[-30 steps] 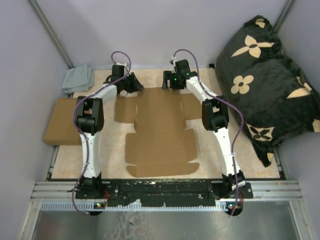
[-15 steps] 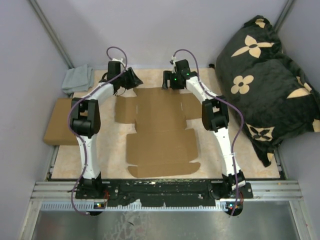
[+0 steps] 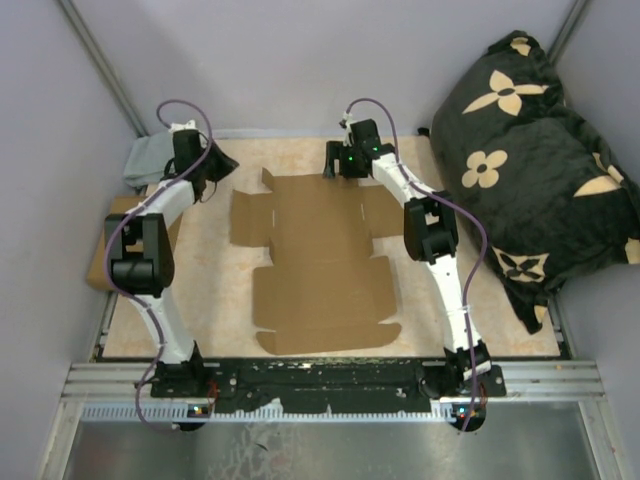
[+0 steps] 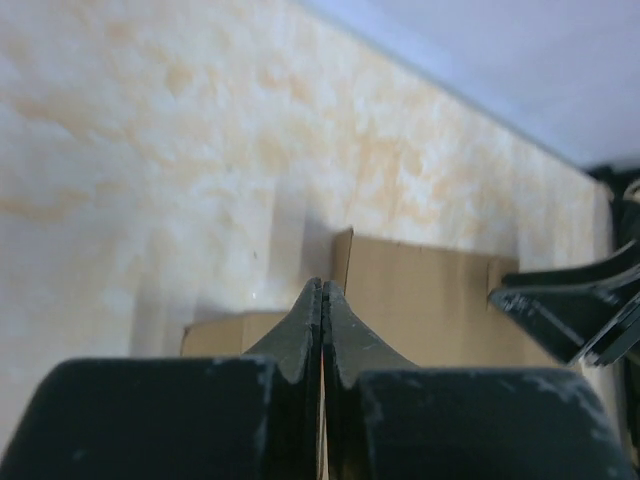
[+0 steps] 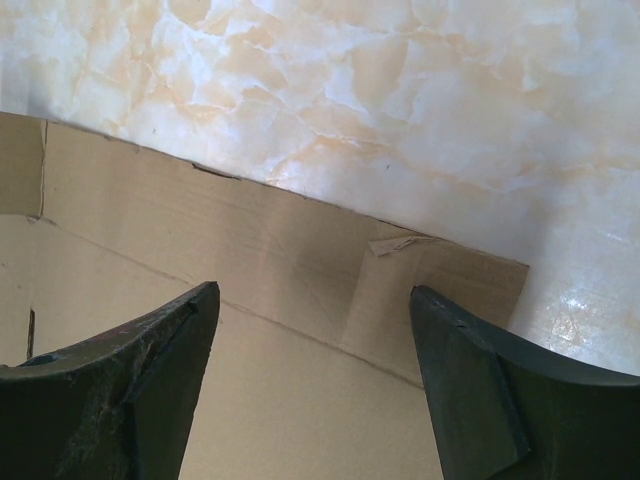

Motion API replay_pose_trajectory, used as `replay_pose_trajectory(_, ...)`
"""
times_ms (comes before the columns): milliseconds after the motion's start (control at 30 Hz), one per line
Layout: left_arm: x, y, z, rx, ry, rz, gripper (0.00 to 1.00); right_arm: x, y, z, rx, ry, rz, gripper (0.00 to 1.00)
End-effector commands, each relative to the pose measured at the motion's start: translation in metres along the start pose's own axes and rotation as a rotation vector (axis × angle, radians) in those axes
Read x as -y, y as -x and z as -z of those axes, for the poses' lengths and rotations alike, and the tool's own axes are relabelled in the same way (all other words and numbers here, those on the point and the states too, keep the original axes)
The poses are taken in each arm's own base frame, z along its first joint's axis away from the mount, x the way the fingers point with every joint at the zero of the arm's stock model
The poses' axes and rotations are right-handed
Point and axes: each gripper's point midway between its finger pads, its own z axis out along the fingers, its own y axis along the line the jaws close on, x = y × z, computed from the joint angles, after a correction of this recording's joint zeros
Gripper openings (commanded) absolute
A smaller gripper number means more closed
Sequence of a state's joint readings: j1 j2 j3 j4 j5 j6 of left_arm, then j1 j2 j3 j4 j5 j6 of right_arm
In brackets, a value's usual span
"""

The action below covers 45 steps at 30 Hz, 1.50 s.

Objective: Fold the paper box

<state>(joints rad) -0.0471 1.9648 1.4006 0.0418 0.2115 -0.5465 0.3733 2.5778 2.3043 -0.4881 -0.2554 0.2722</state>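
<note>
The paper box (image 3: 320,255) lies flat and unfolded in the middle of the table, a brown die-cut sheet with flaps and creases. My left gripper (image 3: 226,162) is shut on nothing and sits off the sheet, left of its far-left corner. In the left wrist view the closed gripper (image 4: 322,286) points at a raised corner of the paper box (image 4: 430,300). My right gripper (image 3: 336,166) hovers open over the sheet's far edge. In the right wrist view this open gripper (image 5: 312,298) straddles a creased flap of the paper box (image 5: 280,270) without touching it.
A plain compact cardboard box (image 3: 115,250) sits at the left table edge, partly under my left arm. A grey cloth (image 3: 150,158) lies at the far left corner. A black flowered pillow (image 3: 540,160) fills the right side. The marbled tabletop (image 3: 215,300) surrounds the sheet.
My left arm has swung left, away from the sheet's far-left corner, and its gripper has closed empty. The right arm and the sheet have stayed put.
</note>
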Motion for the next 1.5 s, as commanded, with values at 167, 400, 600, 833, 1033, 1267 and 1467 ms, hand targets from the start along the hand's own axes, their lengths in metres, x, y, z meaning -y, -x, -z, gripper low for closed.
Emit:
replay_pose_trajectory(167, -0.001, 0.018, -0.024, 0.020, 0.016, -0.014, 0.00, 0.003, -0.030, -0.007, -0.084, -0.015, -0.019, 0.78)
replay_pose_trajectory(400, 0.017, -0.001, -0.054, -0.053, -0.002, -0.068, 0.00, 0.004, -0.029, -0.007, -0.084, -0.019, -0.010, 0.78)
replay_pose_trajectory(600, 0.043, -0.019, -0.066, -0.091, -0.037, -0.119, 0.01, 0.002, -0.028, -0.006, -0.081, -0.014, -0.016, 0.78)
replay_pose_trajectory(833, 0.065, -0.053, -0.079, -0.155, -0.062, -0.159, 0.01, 0.001, -0.026, -0.006, -0.078, -0.012, -0.017, 0.78)
replay_pose_trajectory(1033, 0.053, -0.083, -0.098, -0.240, -0.030, -0.154, 0.01, 0.001, -0.028, -0.006, -0.084, -0.011, -0.020, 0.78)
replay_pose_trajectory(1267, 0.076, -0.047, -0.065, -0.121, -0.073, -0.177, 0.00, 0.003, -0.029, -0.007, -0.084, -0.015, -0.016, 0.78)
replay_pose_trajectory(1467, 0.088, 0.009, -0.029, 0.001, -0.080, -0.176, 0.08, 0.001, -0.027, -0.006, -0.082, -0.008, -0.018, 0.78)
